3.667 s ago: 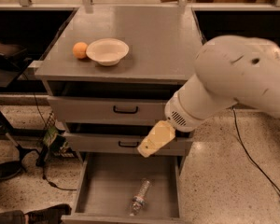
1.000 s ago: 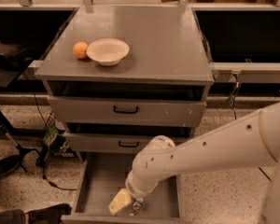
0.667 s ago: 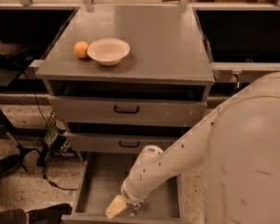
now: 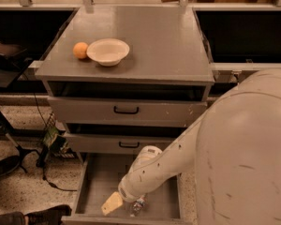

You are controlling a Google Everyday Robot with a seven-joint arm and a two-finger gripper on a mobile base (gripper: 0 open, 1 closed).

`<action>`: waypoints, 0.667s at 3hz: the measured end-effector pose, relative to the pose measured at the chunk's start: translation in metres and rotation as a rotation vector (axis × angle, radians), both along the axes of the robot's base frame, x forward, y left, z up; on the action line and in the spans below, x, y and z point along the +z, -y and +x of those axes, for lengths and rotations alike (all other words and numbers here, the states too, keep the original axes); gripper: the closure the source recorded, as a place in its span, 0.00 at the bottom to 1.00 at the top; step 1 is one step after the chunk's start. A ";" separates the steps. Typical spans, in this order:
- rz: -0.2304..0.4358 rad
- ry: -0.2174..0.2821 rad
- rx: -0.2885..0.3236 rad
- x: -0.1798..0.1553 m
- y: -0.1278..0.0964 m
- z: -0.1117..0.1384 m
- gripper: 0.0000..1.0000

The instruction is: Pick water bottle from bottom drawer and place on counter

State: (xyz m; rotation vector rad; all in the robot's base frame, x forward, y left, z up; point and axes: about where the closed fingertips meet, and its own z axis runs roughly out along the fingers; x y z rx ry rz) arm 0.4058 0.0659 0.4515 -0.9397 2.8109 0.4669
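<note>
The bottom drawer (image 4: 97, 182) is pulled open at the foot of the grey cabinet. My gripper (image 4: 113, 203) is down inside it, near the front edge, at the end of the white arm (image 4: 150, 172). The water bottle (image 4: 137, 205) lies on the drawer floor just right of the gripper, and the arm covers most of it. Only its lower end and label band show. I cannot tell whether the gripper touches it. The counter (image 4: 164, 41) is the flat grey cabinet top above.
A white bowl (image 4: 107, 51) and an orange (image 4: 80, 50) sit at the counter's left. Two shallower drawers with black handles (image 4: 126, 110) are above the open one. My bulky arm shell (image 4: 248, 153) fills the right foreground. Cables and a shoe (image 4: 42, 214) lie on the floor at left.
The arm dropped from in front of the middle drawer into the bottom drawer. The gripper has settled low at the drawer's front, beside the bottle, which has stayed in place.
</note>
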 end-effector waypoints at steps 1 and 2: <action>0.021 -0.027 -0.115 -0.008 0.012 0.013 0.00; 0.031 -0.058 -0.238 -0.024 0.024 0.037 0.00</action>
